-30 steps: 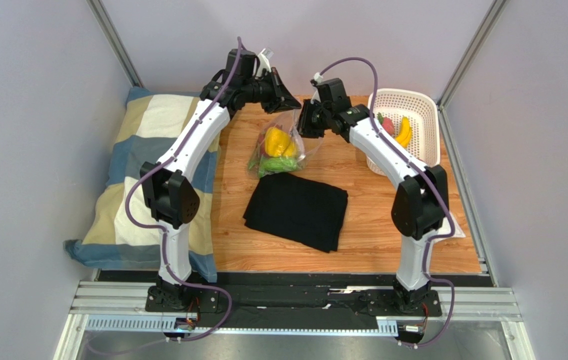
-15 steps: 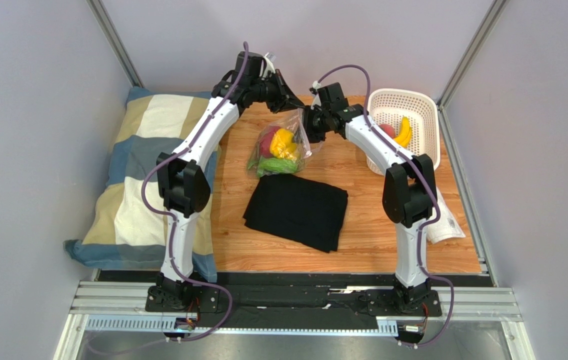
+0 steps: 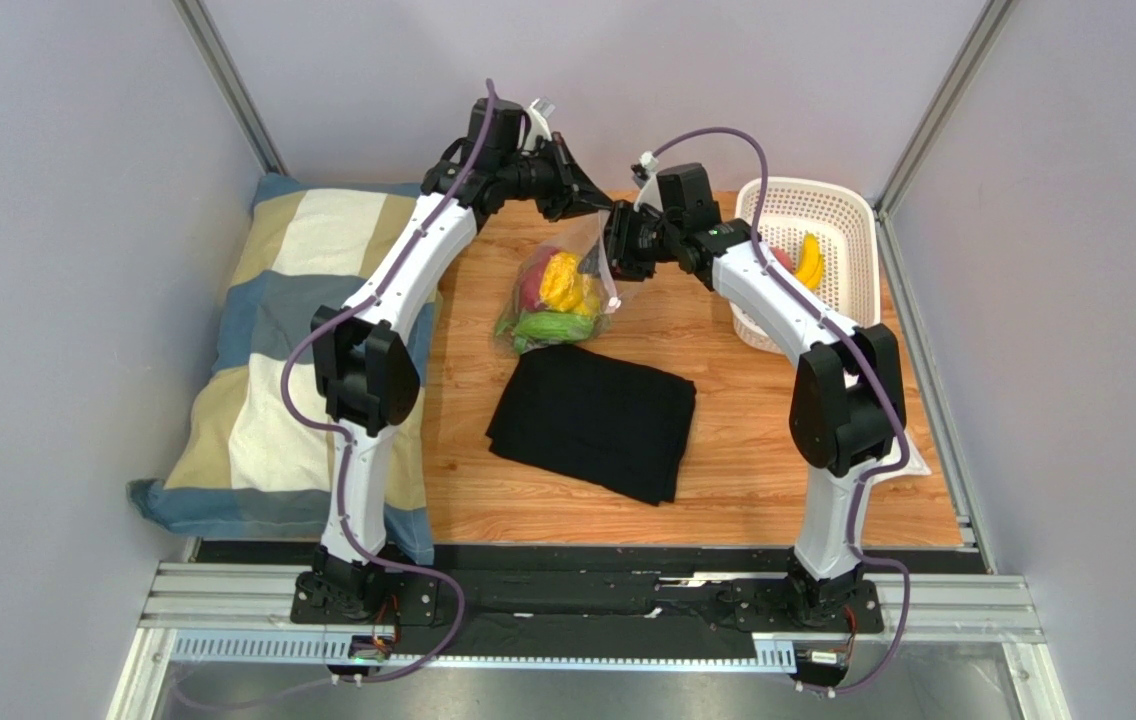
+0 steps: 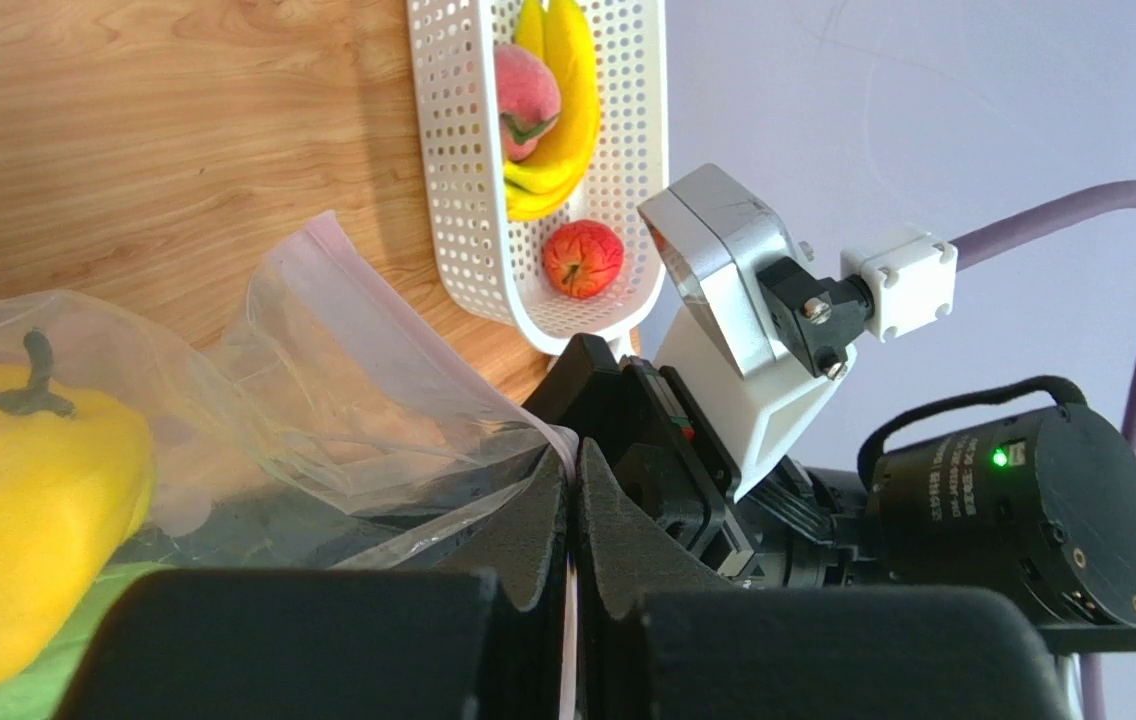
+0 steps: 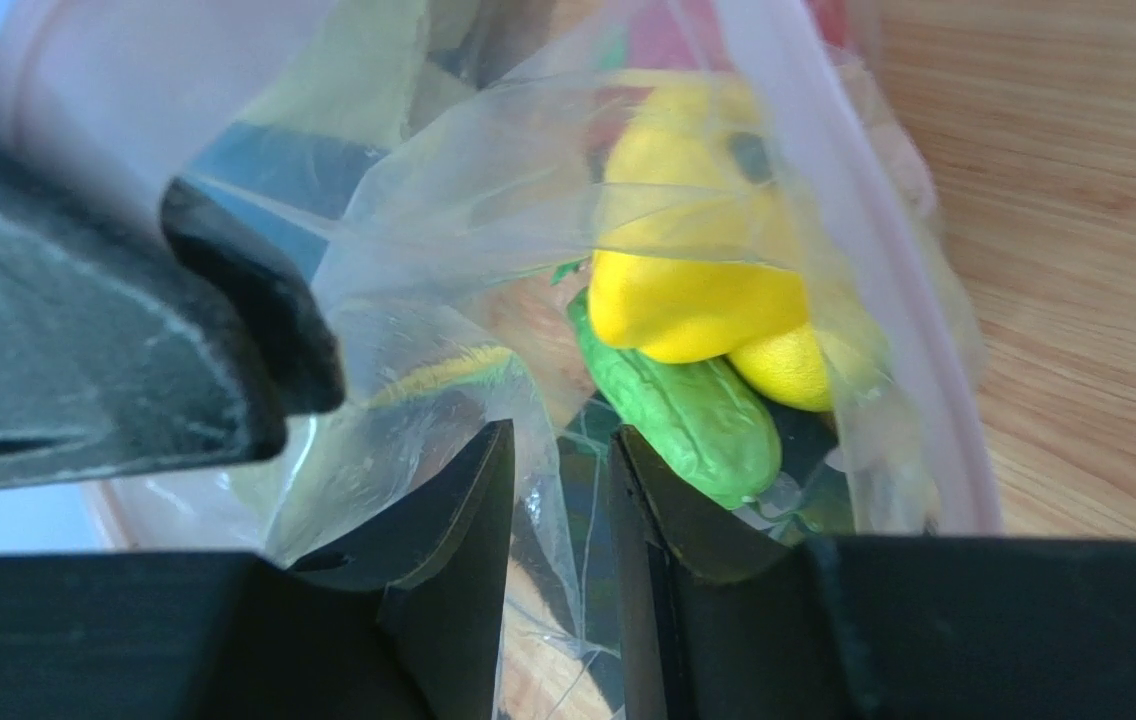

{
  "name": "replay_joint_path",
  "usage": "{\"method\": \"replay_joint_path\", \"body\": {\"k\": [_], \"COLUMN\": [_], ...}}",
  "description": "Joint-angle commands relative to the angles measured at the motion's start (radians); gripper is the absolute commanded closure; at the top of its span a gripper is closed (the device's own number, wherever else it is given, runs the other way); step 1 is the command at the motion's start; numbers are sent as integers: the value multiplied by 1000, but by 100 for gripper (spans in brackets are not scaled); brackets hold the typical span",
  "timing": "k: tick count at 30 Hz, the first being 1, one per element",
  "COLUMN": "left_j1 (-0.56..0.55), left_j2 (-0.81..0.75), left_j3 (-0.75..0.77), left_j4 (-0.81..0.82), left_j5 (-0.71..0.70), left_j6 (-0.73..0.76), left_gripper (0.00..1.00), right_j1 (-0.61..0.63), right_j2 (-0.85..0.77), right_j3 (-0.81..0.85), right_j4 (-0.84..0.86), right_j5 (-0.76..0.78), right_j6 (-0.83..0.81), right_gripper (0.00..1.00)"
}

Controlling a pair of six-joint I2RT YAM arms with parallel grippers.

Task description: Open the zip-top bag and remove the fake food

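While the left tool (image 4: 571,468) is pinched fully shut on one lip of the bag (image 4: 334,375), the right tool (image 5: 559,450) stands only a little open. Its fingers reach inside the bag's mouth, with no wall of the bag between them. The bag hangs between the two tools over the far middle of the worktop (image 3: 740,450), its bottom just beyond the black cloth (image 3: 594,420). The food is inside it: a yellow pepper (image 5: 694,285) lies on a green cucumber (image 5: 679,413), with something red behind. The basket (image 3: 848,203) at the far right corner holds other pieces. The step in hand looks like spreading the mouth, which seems only partly open. To do it well, the right tool should close on the lip itself, near the zip strip. The slack film lower down would likely slip or stretch. The two tools should then draw apart gently and level, so the left grip is not torn loose. The mouth is best kept uppermost, or the pepper may tumble onto the worktop.
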Motion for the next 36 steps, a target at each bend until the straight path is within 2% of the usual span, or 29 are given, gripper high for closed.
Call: {"method": "replay_joint_path", "body": {"k": [1,7,9,14,16,19,30,36], "left_j1": [1,-2,-2,-1,-1,-1,-1,-2], "left_j2": [-76,-105,-113,-84,-66,-49,-1,6], "left_j3": [31,-30,-44,-18,-4,-2,-1,-9], "left_j4": [51,68,70,73,73,93,107,100], "left_j5": [64,90,91,90,93,94,85,76], "left_j6": [-25,-29,-22,-35,-48,-74,-94,-88], "left_gripper": [100,100,100,100,100,100,100,100], "right_j1": [1,1,1,1,2,2,7,10], "right_j2": [-11,52,55,93,95,121,228,279], "right_j3": [29,61,50,64,43,30,35,27], "right_j4": [107,165,201,63,75,96,121,185], "right_j5": [-129,-106,-46,106,106,89,54,21], "right_j6": [-1,45,64,81,93,101,156,208], "right_gripper": [69,70,69,50,40,32,27,20]}}
